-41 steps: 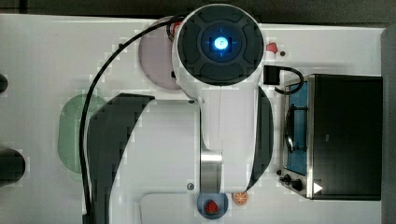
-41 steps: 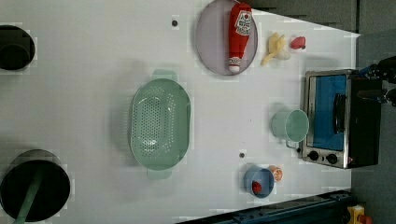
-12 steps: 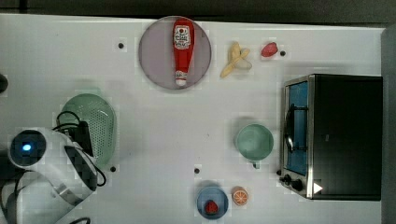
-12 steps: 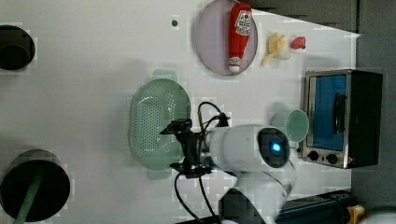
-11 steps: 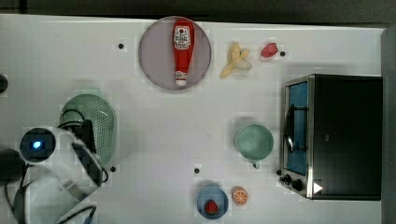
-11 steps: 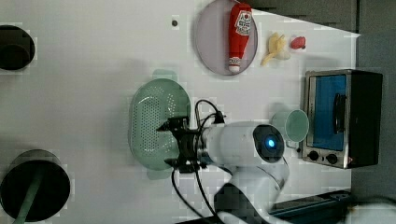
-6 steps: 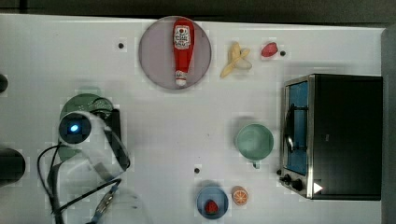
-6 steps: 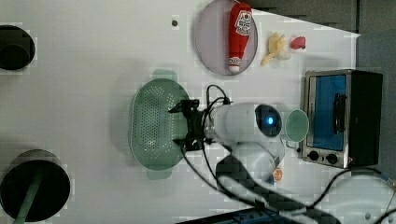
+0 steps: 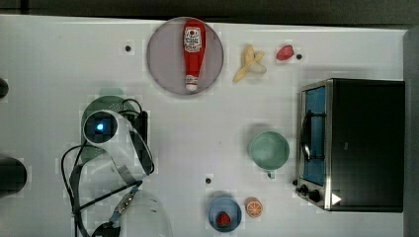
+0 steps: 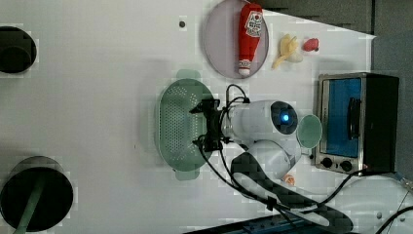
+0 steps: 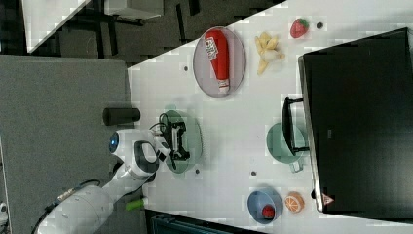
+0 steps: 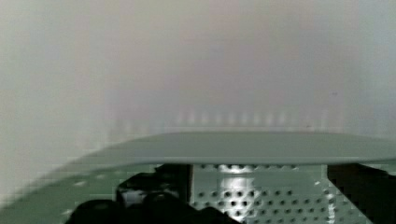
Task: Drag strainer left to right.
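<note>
Mint-green plastic, the strainer [image 10: 182, 127] sits on the white worktop [image 10: 97, 97] toward the left view's left. Down inside it at its right wall is the gripper [image 10: 207, 126], fingers spread; it is already dragging the strainer to the right.

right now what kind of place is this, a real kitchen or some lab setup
Most likely a lab tabletop staged as a play kitchen, not a real one. A white table holds a toaster oven, a ketchup bottle on a plate and a strainer, with a robot arm over it.
</note>
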Tool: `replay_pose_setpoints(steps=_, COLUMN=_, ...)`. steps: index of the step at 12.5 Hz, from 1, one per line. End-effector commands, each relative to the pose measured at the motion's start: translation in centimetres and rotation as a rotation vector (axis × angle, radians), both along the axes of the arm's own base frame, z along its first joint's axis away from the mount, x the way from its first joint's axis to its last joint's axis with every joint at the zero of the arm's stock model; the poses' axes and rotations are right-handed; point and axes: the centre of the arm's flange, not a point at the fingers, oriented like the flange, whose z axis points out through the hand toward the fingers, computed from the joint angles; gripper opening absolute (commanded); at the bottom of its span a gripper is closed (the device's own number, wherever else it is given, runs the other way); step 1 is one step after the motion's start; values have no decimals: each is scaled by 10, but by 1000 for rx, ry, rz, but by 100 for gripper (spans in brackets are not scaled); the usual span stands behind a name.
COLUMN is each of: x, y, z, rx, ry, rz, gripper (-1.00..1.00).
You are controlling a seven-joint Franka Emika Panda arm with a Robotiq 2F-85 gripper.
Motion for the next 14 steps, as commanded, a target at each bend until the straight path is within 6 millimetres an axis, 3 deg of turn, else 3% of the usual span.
replay_pose_setpoints(steps=1, x=-1, y=14, z=24, rx=16, ry=-55, rz=-21, gripper=100)
replay_pose_setpoints(steps=5, x=3, y=-27, z=26, rx=-10, ry=-56, rz=-30, gripper=100)
replay_pose_setpoints(steps=14, x=18, y=-145, z=20, rx=-57, ry=-42, rz=-18, gripper=100)
